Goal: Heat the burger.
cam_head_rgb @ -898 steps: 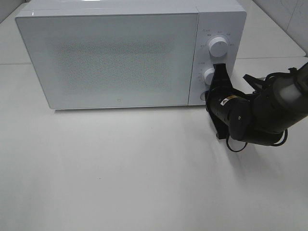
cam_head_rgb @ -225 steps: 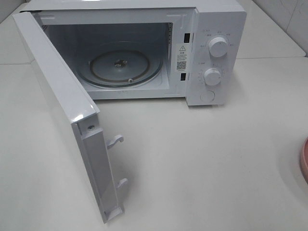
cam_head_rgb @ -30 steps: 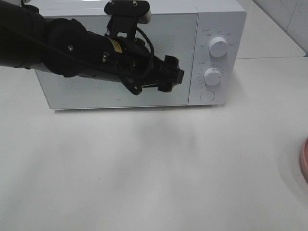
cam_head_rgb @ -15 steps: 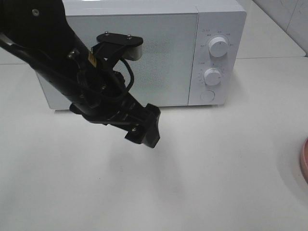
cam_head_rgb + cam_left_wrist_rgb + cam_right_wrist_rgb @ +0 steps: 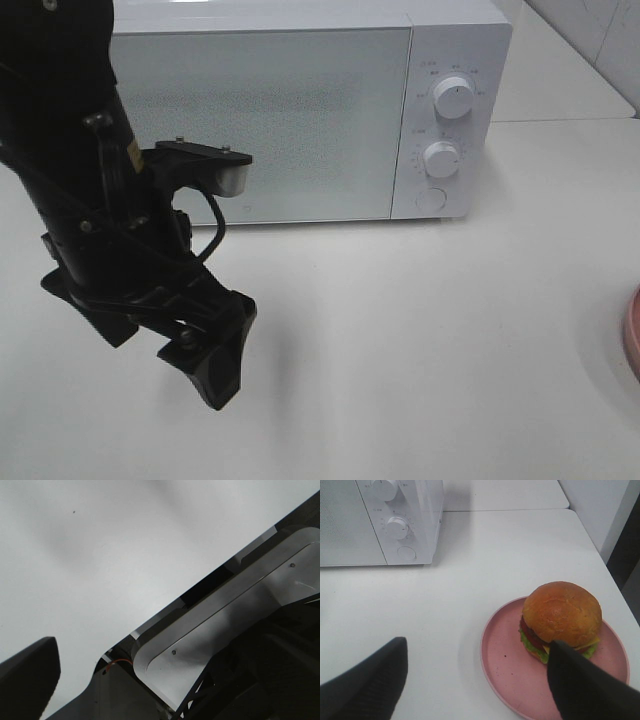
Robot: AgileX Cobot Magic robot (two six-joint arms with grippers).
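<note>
Pink plate (image 5: 506, 670): 1 | burger (image 5: 561, 617): 1 | microwave (image 5: 300, 110): 1

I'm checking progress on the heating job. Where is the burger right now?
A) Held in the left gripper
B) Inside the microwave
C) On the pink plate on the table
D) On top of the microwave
C: the right wrist view shows the burger sitting on the pink plate, apart from the closed microwave.
</note>
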